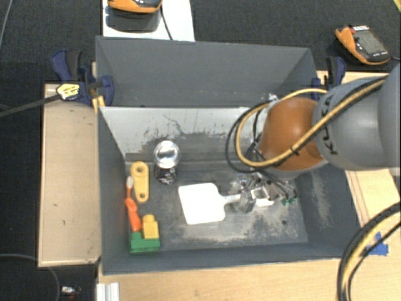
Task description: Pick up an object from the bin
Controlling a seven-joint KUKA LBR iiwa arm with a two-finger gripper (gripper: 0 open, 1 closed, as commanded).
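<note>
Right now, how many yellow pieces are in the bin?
2. One yellow tag-shaped piece by the left wall, beside the silver can; one yellow block against the green block in the front-left corner. The arm may hide others.

1. A grey metal bin [200,74] with sloping walls holds a few loose things on its scuffed floor.
2. The arm's gripper [249,197] is down near the floor, right of centre, below its rounded orange wrist cover [285,133].
3. A white flat plastic paddle with a short handle [202,204] lies just left of the gripper, handle towards it.
4. A shiny silver metal can [166,156] stands near the back left.
5. By the left wall lie a yellow plastic tag-shaped piece [140,181], an orange stick-like piece [133,213], and a green and yellow toy block [146,236].
</note>
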